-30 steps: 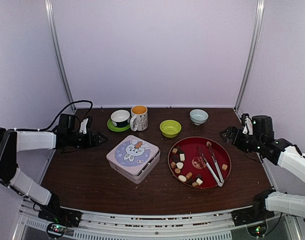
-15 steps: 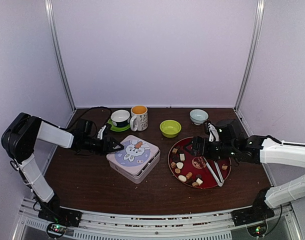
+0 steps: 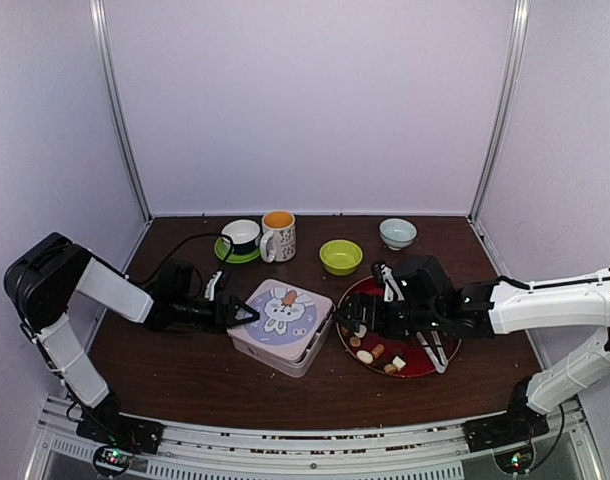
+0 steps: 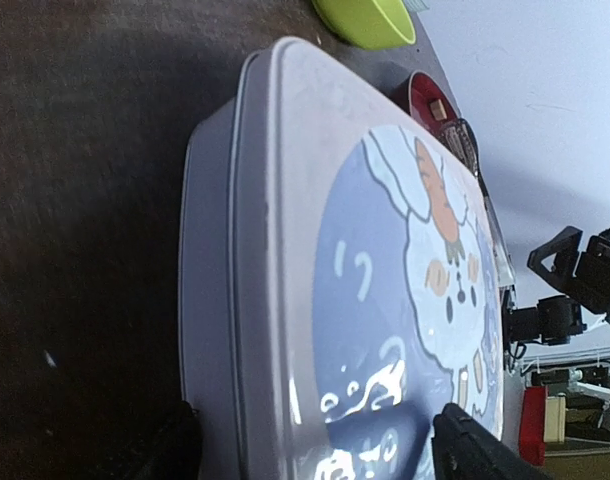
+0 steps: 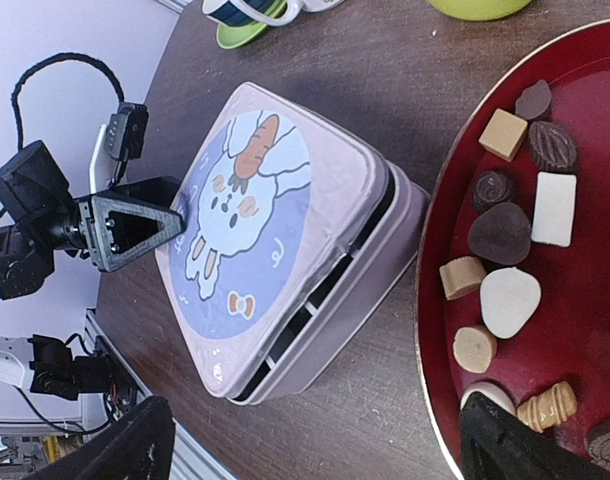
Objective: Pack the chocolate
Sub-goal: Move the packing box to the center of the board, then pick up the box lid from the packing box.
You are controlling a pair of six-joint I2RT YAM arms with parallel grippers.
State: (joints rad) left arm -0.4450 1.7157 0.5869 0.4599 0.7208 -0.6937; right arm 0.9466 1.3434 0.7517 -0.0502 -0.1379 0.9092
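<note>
The chocolate, several small brown, dark and cream pieces, lies on the left half of the red tray; it also shows in the right wrist view. A lilac rabbit tin sits left of the tray, its lid tilted and ajar on the tray side. My left gripper is open and straddles the tin's left edge, one finger over the lid. My right gripper is open and empty, hovering over the gap between the tin and the tray.
Metal tongs lie on the tray's right half. Along the back stand a cup on a green saucer, an orange-filled mug, a green bowl and a pale blue bowl.
Both arms have swung inward from the table's sides to the tin. The tin has shifted slightly right and its lid now sits ajar.
</note>
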